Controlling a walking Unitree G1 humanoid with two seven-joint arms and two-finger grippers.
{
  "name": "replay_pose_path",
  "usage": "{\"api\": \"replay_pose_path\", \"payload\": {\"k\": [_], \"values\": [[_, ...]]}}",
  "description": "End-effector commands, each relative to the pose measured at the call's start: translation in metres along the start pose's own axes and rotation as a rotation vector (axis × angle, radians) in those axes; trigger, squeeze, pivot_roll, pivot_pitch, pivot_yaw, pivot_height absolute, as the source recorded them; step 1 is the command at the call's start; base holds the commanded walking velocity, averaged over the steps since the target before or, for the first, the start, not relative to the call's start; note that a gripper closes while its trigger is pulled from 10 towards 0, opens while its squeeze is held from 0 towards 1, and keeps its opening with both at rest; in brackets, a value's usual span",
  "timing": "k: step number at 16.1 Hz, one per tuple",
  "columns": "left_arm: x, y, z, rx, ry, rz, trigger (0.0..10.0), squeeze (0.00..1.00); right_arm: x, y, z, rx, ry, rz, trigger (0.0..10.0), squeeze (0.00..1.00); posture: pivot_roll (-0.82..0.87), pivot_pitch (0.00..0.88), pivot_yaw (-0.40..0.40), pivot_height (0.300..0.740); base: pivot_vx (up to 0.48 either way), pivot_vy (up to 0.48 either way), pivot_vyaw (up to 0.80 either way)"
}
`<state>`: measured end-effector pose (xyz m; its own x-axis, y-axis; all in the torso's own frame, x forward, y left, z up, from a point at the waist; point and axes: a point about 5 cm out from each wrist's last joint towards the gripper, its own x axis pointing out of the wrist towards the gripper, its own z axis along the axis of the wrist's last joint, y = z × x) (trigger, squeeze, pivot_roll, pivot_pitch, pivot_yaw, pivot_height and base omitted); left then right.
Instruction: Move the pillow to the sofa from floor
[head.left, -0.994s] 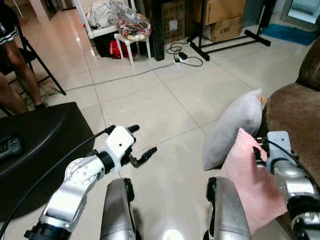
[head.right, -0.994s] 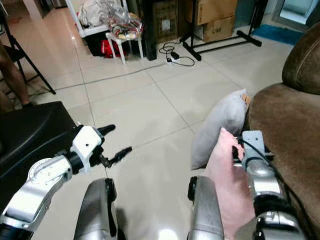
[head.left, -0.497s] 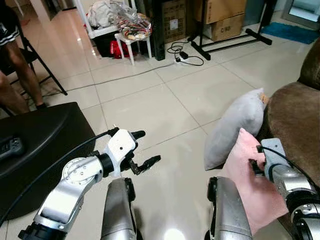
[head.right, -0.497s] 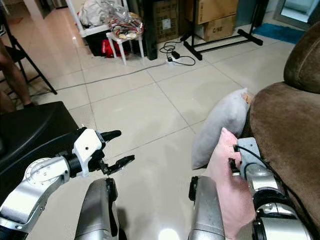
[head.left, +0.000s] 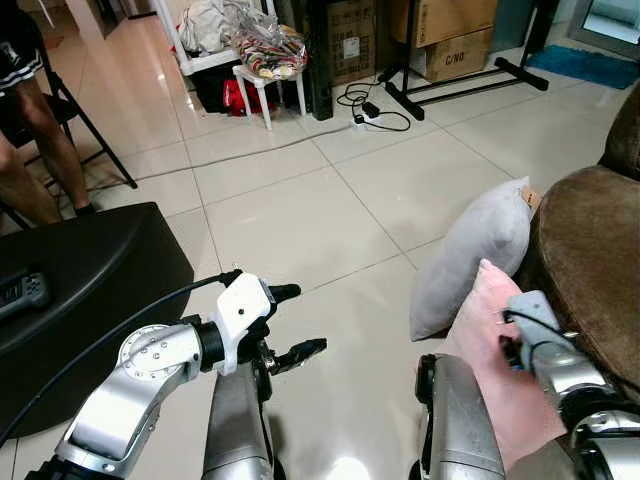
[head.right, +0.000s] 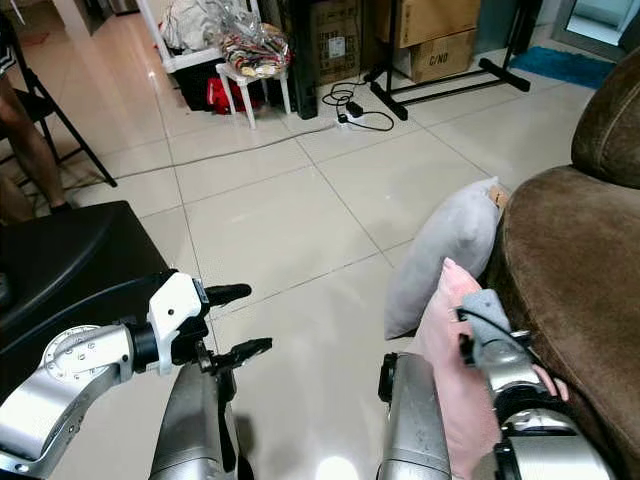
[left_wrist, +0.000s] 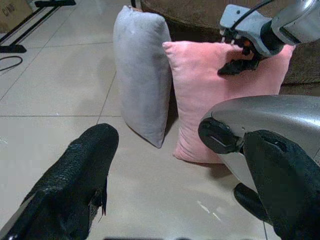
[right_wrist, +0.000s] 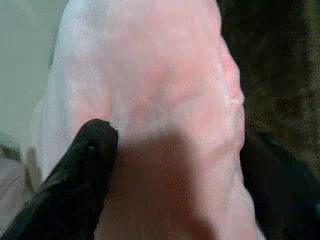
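Note:
A pink pillow (head.left: 488, 335) stands on edge on the tiled floor, leaning on the front of the brown sofa (head.left: 590, 250). A grey pillow (head.left: 470, 250) stands just beyond it, also against the sofa. My right gripper (head.left: 510, 345) sits at the pink pillow's upper edge; in the right wrist view the pink pillow (right_wrist: 160, 100) lies between the two black fingers (right_wrist: 85, 170), which stand open around it. The left wrist view shows that same gripper (left_wrist: 235, 62) creasing the pillow's top. My left gripper (head.left: 305, 320) hangs open over bare floor, well left of both pillows.
A big black case (head.left: 80, 280) lies on the floor at the left. A person's legs (head.left: 30, 130) and a folding chair are at the far left. A white stool (head.left: 265, 70) with bags, cables (head.left: 365, 110), a stand and cardboard boxes (head.left: 455, 55) line the far side.
My right gripper has slid nearer to me along the pink pillow's top edge. My left gripper has drifted slightly right and toward me, still open. The pillows stay put.

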<state>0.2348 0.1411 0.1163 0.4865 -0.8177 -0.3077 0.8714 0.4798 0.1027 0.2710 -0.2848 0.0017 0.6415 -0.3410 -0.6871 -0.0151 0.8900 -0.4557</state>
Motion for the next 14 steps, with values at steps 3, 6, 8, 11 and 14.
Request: {"api": "replay_pose_path", "payload": {"k": [3,6,8,11,14], "values": [[-0.004,0.002,0.001,0.007,0.017,0.006,10.0,0.25,0.0,0.013,-0.001,-0.003,0.0,0.049,0.0,0.0,-0.03,0.0,0.096,0.471,0.0,0.0,0.0],[-0.005,0.002,0.0,0.007,0.023,0.012,10.0,0.25,0.0,0.019,0.0,-0.011,-0.006,0.073,0.0,0.0,-0.03,0.0,0.094,0.471,0.0,0.0,0.0],[-0.005,0.002,0.0,0.009,0.025,0.015,10.0,0.25,0.0,0.021,0.0,-0.015,-0.011,0.082,0.0,0.0,-0.03,0.0,0.092,0.471,0.0,0.0,0.0],[-0.004,0.003,0.0,0.016,0.029,0.015,10.0,0.25,0.0,0.024,0.003,-0.02,-0.02,0.093,0.0,0.0,-0.03,0.0,0.092,0.471,0.0,0.0,0.0],[-0.003,0.003,0.0,0.018,0.03,0.015,10.0,0.25,0.0,0.024,0.003,-0.024,-0.024,0.098,0.0,0.0,-0.03,0.0,0.093,0.471,0.0,0.0,0.0]]}}
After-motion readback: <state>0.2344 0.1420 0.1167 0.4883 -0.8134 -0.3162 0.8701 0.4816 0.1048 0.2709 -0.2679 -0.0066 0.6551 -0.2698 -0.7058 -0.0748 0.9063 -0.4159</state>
